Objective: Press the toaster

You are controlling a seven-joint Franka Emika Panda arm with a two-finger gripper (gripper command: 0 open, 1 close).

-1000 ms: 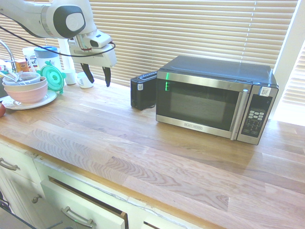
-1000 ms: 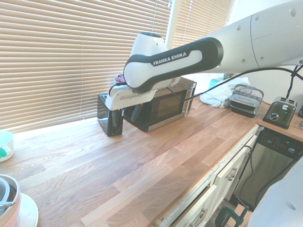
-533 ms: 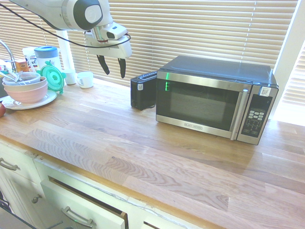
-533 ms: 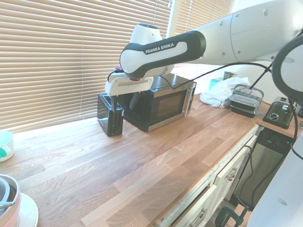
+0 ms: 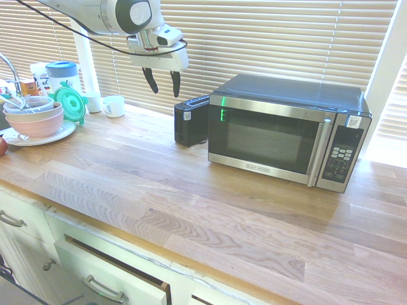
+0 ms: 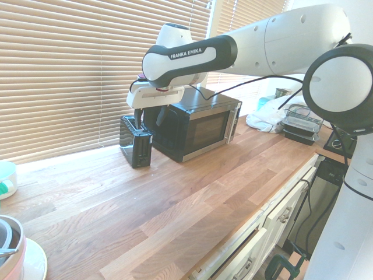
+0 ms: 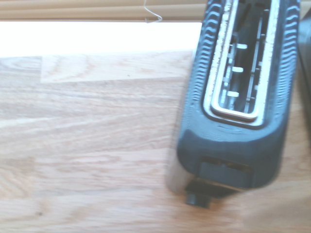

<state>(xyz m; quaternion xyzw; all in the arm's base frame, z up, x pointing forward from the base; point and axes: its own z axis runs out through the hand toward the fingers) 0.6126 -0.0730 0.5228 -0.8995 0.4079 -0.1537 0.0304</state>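
Observation:
The small glossy black toaster (image 5: pixel 190 121) stands on the wooden counter just left of the microwave, a white label on its front. From the other side the toaster (image 6: pixel 135 140) shows in front of the microwave's left end. The wrist view looks down on the toaster (image 7: pixel 238 97), its top slots and its lever knob (image 7: pixel 198 198) in sight, slightly blurred. My gripper (image 5: pixel 162 80) hangs in the air up and to the left of the toaster, fingers pointing down and open with nothing between them. In the second exterior view the gripper (image 6: pixel 147 118) hovers close above the toaster's top.
A large black-and-steel microwave (image 5: pixel 286 130) sits right beside the toaster. Closed blinds (image 5: pixel 267 38) run behind the counter. At the far left are stacked bowls on a plate (image 5: pixel 35 121), a white cup (image 5: pixel 114 106) and a green lid (image 5: pixel 68 103). Wooden counter (image 5: pixel 191 197) stretches forward.
The arm has swung right and slightly up across the counter, from over the white cup to near the toaster. The fingers have stayed open.

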